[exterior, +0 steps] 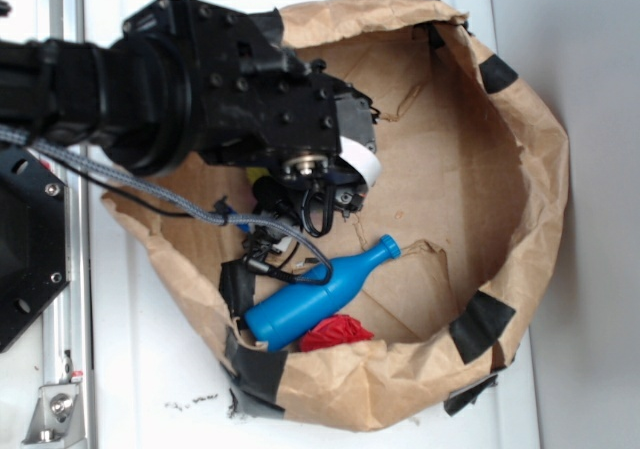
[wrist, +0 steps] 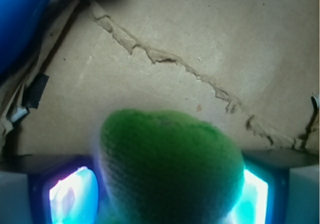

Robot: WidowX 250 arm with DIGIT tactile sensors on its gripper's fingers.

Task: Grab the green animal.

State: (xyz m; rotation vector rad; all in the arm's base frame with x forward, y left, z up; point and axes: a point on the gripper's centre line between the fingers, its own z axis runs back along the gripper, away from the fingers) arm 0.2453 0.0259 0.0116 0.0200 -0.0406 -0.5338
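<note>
Inside paper bag [exterior: 520, 149]: claw [wrist: 167, 194] grasping green animal [wrist: 167, 159]; blue bottle [exterior: 315, 297], red ball [exterior: 335, 334] nearby.

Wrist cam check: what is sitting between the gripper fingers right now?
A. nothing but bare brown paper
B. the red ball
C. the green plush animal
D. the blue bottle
C. In the wrist view the fuzzy green animal fills the gap between the two fingers, while the blue bottle lies apart beside the red ball.
</note>
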